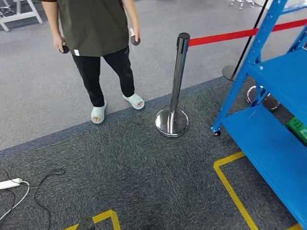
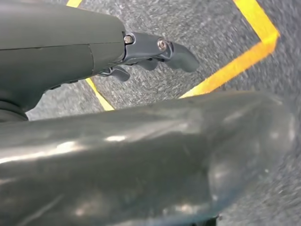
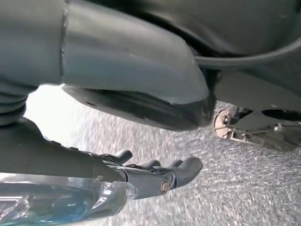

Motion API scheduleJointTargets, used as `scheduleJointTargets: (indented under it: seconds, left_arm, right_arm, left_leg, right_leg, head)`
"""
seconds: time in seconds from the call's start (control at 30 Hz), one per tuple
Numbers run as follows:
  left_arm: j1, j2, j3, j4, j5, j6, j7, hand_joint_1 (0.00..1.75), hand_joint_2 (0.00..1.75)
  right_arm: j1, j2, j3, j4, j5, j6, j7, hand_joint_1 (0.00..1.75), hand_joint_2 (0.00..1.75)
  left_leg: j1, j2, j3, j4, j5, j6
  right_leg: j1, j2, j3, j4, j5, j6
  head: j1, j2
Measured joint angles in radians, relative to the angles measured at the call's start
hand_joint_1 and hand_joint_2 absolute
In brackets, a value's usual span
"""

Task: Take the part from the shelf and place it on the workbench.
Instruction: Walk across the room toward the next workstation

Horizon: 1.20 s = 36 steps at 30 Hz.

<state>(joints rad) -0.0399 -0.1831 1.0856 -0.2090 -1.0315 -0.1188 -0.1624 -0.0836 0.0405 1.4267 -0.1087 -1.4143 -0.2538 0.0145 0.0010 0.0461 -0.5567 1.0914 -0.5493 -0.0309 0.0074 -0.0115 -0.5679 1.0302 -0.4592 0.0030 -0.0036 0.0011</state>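
A green crate stands behind the blue shelf at the far right of the head view, cut off by the picture's edge. Both arms hang down over the grey carpet, well short of the shelf. In the left wrist view my left hand has its fingers stretched out and apart, holding nothing, above yellow floor tape. My right hand also has straight, spread fingers with nothing between them. A clear shiny film shows beside it; I cannot tell what it is.
A chrome stanchion with a red belt stands left of the shelf, a second base behind it. A person stands ahead on the left. Yellow tape marks the floor. A white power strip and cables lie at the lower left.
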Motion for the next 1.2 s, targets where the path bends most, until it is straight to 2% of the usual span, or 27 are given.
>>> scheduleJointTargets:
  seconds: [0.07, 0.1, 0.13, 0.17, 0.2, 0.23, 0.27, 0.33, 0.4, 0.43, 0.47, 0.53, 0.57, 0.6, 0.63, 0.67, 0.7, 0.77, 0.83, 0.9, 0.93, 0.97, 1.03, 1.1, 1.13, 1.17, 1.2]
  left_arm:
    - [0.004, 0.012, 0.000, 0.000, 0.000, -0.005, 0.020, 0.00, 0.00]
    - [0.006, 0.018, 0.000, 0.000, 0.003, -0.007, 0.027, 0.00, 0.00]
    - [0.008, 0.024, 0.001, 0.000, 0.006, -0.008, 0.027, 0.00, 0.00]
    - [0.007, 0.029, 0.002, 0.000, 0.008, -0.010, 0.023, 0.00, 0.00]
    - [0.006, 0.034, 0.003, 0.000, 0.008, -0.013, 0.010, 0.00, 0.00]
    - [0.004, 0.038, 0.004, 0.000, 0.006, -0.017, -0.009, 0.00, 0.00]
    - [0.002, 0.040, 0.004, 0.000, 0.005, -0.020, -0.029, 0.00, 0.00]
    - [-0.006, 0.041, 0.004, 0.000, 0.000, -0.024, -0.063, 0.00, 0.00]
    - [-0.013, 0.041, 0.004, 0.000, -0.001, -0.025, -0.075, 0.00, 0.00]
    - [-0.015, 0.041, 0.004, 0.000, -0.001, -0.025, -0.077, 0.00, 0.00]
    - [-0.015, 0.041, 0.004, 0.000, -0.004, -0.026, -0.080, 0.00, 0.00]
    - [-0.014, 0.041, 0.004, 0.000, -0.019, -0.027, -0.084, 0.00, 0.00]
    - [-0.013, 0.041, 0.003, 0.000, -0.030, -0.028, -0.082, 0.00, 0.00]
    - [-0.013, 0.040, 0.001, 0.000, -0.041, -0.028, -0.077, 0.00, 0.00]
    - [-0.013, 0.039, -0.001, 0.000, -0.048, -0.028, -0.069, 0.00, 0.00]
    - [-0.014, 0.036, -0.003, 0.000, -0.053, -0.030, -0.061, 0.00, 0.00]
    - [-0.015, 0.034, -0.005, 0.000, -0.055, -0.031, -0.054, 0.00, 0.00]
    - [-0.014, 0.029, -0.006, 0.000, -0.050, -0.034, -0.047, 0.00, 0.00]
    - [-0.014, 0.027, -0.006, 0.000, -0.044, -0.027, -0.039, 0.00, 0.00]
    - [-0.014, 0.026, -0.003, 0.000, -0.033, -0.016, -0.024, 0.00, 0.00]
    - [-0.014, 0.027, -0.001, 0.000, -0.025, -0.010, -0.014, 0.00, 0.00]
    - [-0.014, 0.027, 0.003, 0.000, -0.016, -0.005, -0.006, 0.00, 0.00]
    - [-0.011, 0.029, 0.015, 0.000, -0.002, 0.006, 0.008, 0.00, 0.00]
    - [-0.005, 0.031, 0.029, 0.000, 0.009, 0.019, 0.017, 0.00, 0.00]
    - [-0.003, 0.033, 0.036, 0.000, 0.014, 0.025, 0.019, 0.00, 0.00]
    - [-0.002, 0.034, 0.042, 0.000, 0.017, 0.029, 0.022, 0.00, 0.00]
    - [-0.002, 0.035, 0.047, 0.000, 0.021, 0.029, 0.024, 0.00, 0.00]
  right_arm:
    - [-0.002, -0.011, -0.010, 0.000, -0.010, -0.003, 0.009, 0.00, 0.00]
    - [0.000, -0.017, -0.013, 0.000, -0.012, -0.006, 0.014, 0.00, 0.00]
    - [0.002, -0.024, -0.016, 0.001, -0.014, -0.008, 0.020, 0.00, 0.00]
    - [0.004, -0.030, -0.018, 0.002, -0.016, -0.010, 0.031, 0.00, 0.00]
    - [0.006, -0.035, -0.021, 0.004, -0.021, -0.012, 0.049, 0.00, 0.00]
    - [0.008, -0.039, -0.025, 0.005, -0.028, -0.014, 0.074, 0.00, 0.00]
    - [0.009, -0.041, -0.028, 0.005, -0.035, -0.015, 0.101, 0.00, 0.00]
    - [0.013, -0.043, -0.032, 0.006, -0.047, -0.016, 0.146, 0.00, 0.00]
    - [0.022, -0.045, -0.033, 0.006, -0.051, -0.016, 0.162, 0.00, 0.00]
    - [0.026, -0.045, -0.034, 0.006, -0.053, -0.017, 0.165, 0.00, 0.00]
    - [0.027, -0.045, -0.035, 0.006, -0.058, -0.017, 0.165, 0.00, 0.00]
    - [0.024, -0.045, -0.045, 0.006, -0.078, -0.018, 0.149, 0.00, 0.00]
    - [0.022, -0.045, -0.053, 0.006, -0.088, -0.021, 0.130, 0.00, 0.00]
    - [0.020, -0.045, -0.059, 0.006, -0.093, -0.030, 0.107, 0.00, 0.00]
    - [0.020, -0.046, -0.064, 0.006, -0.095, -0.041, 0.082, 0.00, 0.00]
    - [0.021, -0.047, -0.066, 0.006, -0.093, -0.053, 0.058, 0.00, 0.00]
    - [0.022, -0.050, -0.066, 0.006, -0.093, -0.062, 0.035, 0.00, 0.00]
    - [0.021, -0.056, -0.069, 0.006, -0.094, -0.067, -0.001, 0.00, 0.00]
    - [0.018, -0.059, -0.071, 0.007, -0.086, -0.066, -0.016, 0.00, 0.00]
    - [0.020, -0.062, -0.070, 0.008, -0.069, -0.063, -0.018, 0.00, 0.00]
    - [0.023, -0.064, -0.067, 0.009, -0.059, -0.058, -0.019, 0.00, 0.00]
    - [0.024, -0.066, -0.063, 0.009, -0.047, -0.052, -0.019, 0.00, 0.00]
    - [0.022, -0.069, -0.048, 0.010, -0.021, -0.032, -0.024, 0.00, 0.00]
    - [0.019, -0.071, -0.028, 0.010, 0.011, -0.012, -0.031, 0.00, 0.00]
    - [0.019, -0.071, -0.016, 0.010, 0.032, -0.007, -0.036, 0.00, 0.00]
    - [0.020, -0.071, 0.000, 0.010, 0.057, -0.004, -0.041, 0.00, 0.00]
    - [0.021, -0.071, 0.016, 0.010, 0.080, -0.003, -0.048, 0.00, 0.00]
  left_leg:
    - [0.001, -0.031, -0.072, 0.129, -0.048, -0.003]
    - [0.001, -0.036, -0.099, 0.170, -0.051, -0.004]
    - [0.002, -0.039, -0.113, 0.181, -0.036, -0.005]
    - [0.005, -0.042, -0.109, 0.155, -0.003, -0.005]
    - [0.009, -0.052, -0.089, 0.102, 0.039, -0.007]
    - [0.015, -0.076, -0.064, 0.041, 0.075, -0.010]
    - [0.021, -0.101, -0.041, -0.016, 0.095, -0.011]
    - [0.025, -0.133, -0.018, -0.072, 0.099, -0.007]
    - [0.023, -0.115, -0.014, -0.079, 0.096, 0.007]
    - [0.022, -0.104, -0.012, -0.081, 0.096, 0.015]
    - [0.022, -0.090, -0.011, -0.083, 0.096, 0.022]
    - [0.017, -0.060, -0.009, -0.084, 0.095, 0.032]
    - [0.014, -0.044, -0.009, -0.084, 0.094, 0.035]
    - [0.011, -0.029, -0.008, -0.084, 0.092, 0.037]
    - [0.010, -0.014, -0.007, -0.084, 0.091, 0.038]
    - [0.009, -0.001, -0.004, -0.083, 0.089, 0.037]
    - [0.008, 0.012, 0.000, -0.083, 0.086, 0.036]
    - [0.004, 0.032, 0.008, -0.082, 0.078, 0.028]
    - [-0.001, 0.050, 0.014, -0.080, 0.073, 0.018]
    - [-0.001, 0.066, 0.017, -0.081, 0.070, 0.009]
    - [0.001, 0.058, 0.017, -0.077, 0.063, 0.003]
    - [0.002, 0.039, 0.011, -0.059, 0.048, -0.002]
    - [0.004, -0.012, -0.035, 0.040, -0.007, -0.008]
    - [0.004, -0.035, -0.101, 0.166, -0.054, -0.008]
    - [0.004, -0.039, -0.121, 0.195, -0.052, -0.007]
    - [0.005, -0.043, -0.123, 0.187, -0.031, -0.005]
    - [0.005, -0.048, -0.109, 0.147, 0.004, -0.003]
  right_leg:
    - [-0.001, 0.027, -0.002, 0.000, 0.002, -0.005]
    - [-0.001, 0.042, -0.001, 0.000, 0.002, -0.005]
    - [-0.002, 0.058, -0.001, 0.000, 0.002, -0.005]
    - [-0.002, 0.073, 0.001, 0.000, 0.002, -0.005]
    - [-0.003, 0.089, 0.003, 0.000, 0.002, -0.003]
    - [-0.002, 0.103, 0.002, 0.002, 0.001, 0.001]
    - [-0.002, 0.117, -0.001, 0.006, 0.000, 0.006]
    - [-0.005, 0.141, -0.014, 0.008, 0.000, 0.019]
    - [-0.011, 0.156, -0.022, 0.005, 0.002, 0.031]
    - [-0.011, 0.141, -0.027, 0.015, -0.004, 0.036]
    - [-0.011, 0.115, -0.041, 0.044, -0.022, 0.040]
    - [-0.008, 0.049, -0.096, 0.158, -0.083, 0.044]
    - [-0.009, 0.033, -0.130, 0.224, -0.112, 0.046]
    - [-0.010, 0.025, -0.154, 0.270, -0.127, 0.047]
    - [-0.010, 0.021, -0.161, 0.284, -0.123, 0.047]
    - [-0.010, 0.017, -0.149, 0.261, -0.101, 0.047]
    - [-0.010, 0.007, -0.118, 0.204, -0.068, 0.046]
    - [-0.007, -0.036, -0.050, 0.077, -0.017, 0.042]
    - [-0.003, -0.054, -0.023, 0.024, -0.003, 0.032]
    - [-0.001, -0.029, -0.027, 0.022, 0.000, 0.020]
    - [-0.003, -0.018, -0.028, 0.020, 0.002, 0.015]
    - [-0.004, -0.007, -0.027, 0.019, 0.004, 0.009]
    - [-0.008, 0.016, -0.028, 0.017, 0.008, 0.000]
    - [-0.008, 0.045, -0.029, 0.017, 0.009, -0.004]
    - [-0.008, 0.061, -0.029, 0.017, 0.009, -0.005]
    - [-0.008, 0.077, -0.028, 0.017, 0.009, -0.005]
    - [-0.009, 0.092, -0.027, 0.017, 0.010, -0.004]
  head:
    - [-0.004, 0.000]
    - [-0.004, 0.000]
    - [-0.004, 0.000]
    - [-0.004, 0.000]
    - [-0.004, 0.000]
    - [-0.004, 0.000]
    - [-0.004, 0.000]
    - [-0.005, 0.000]
    - [-0.005, 0.000]
    - [-0.004, 0.000]
    - [0.000, 0.000]
    - [0.006, 0.000]
    - [0.008, 0.000]
    - [0.008, 0.000]
    - [0.008, 0.000]
    - [0.007, 0.000]
    - [0.008, 0.000]
    - [0.008, 0.000]
    - [0.006, 0.000]
    - [0.006, 0.000]
    - [0.005, 0.000]
    - [0.004, 0.000]
    - [0.002, 0.000]
    - [0.001, 0.000]
    - [0.001, 0.000]
    - [0.001, 0.000]
    - [0.001, 0.000]
